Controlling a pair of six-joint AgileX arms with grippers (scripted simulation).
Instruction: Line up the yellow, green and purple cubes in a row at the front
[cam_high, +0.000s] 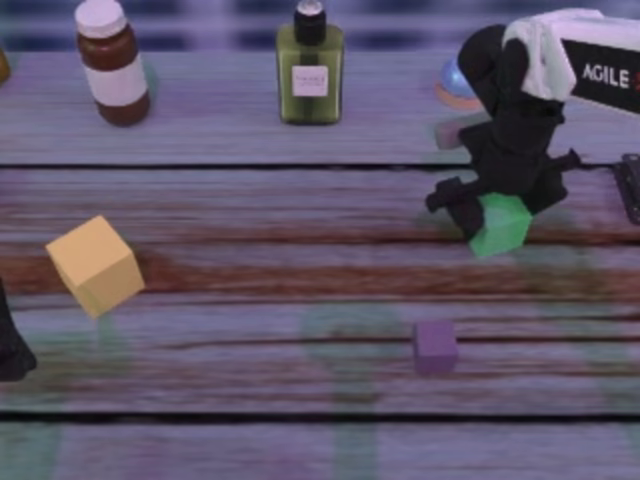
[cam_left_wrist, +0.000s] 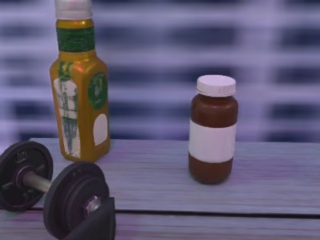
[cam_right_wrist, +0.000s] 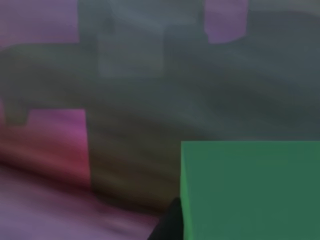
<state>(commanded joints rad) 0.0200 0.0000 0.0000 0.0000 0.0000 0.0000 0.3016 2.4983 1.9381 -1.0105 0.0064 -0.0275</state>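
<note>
Risk: green cube (cam_high: 503, 224) could twist or slip if pinched off-centre | yellow cube (cam_high: 96, 264) largest, pale matte, left | green cube bright, mid-right, right gripper (cam_high: 478, 208) upon it, finger spread cannot tell | purple cube (cam_high: 436, 346) smallest, dull, nearer | left gripper (cam_high: 12, 350) parked left edge
</note>
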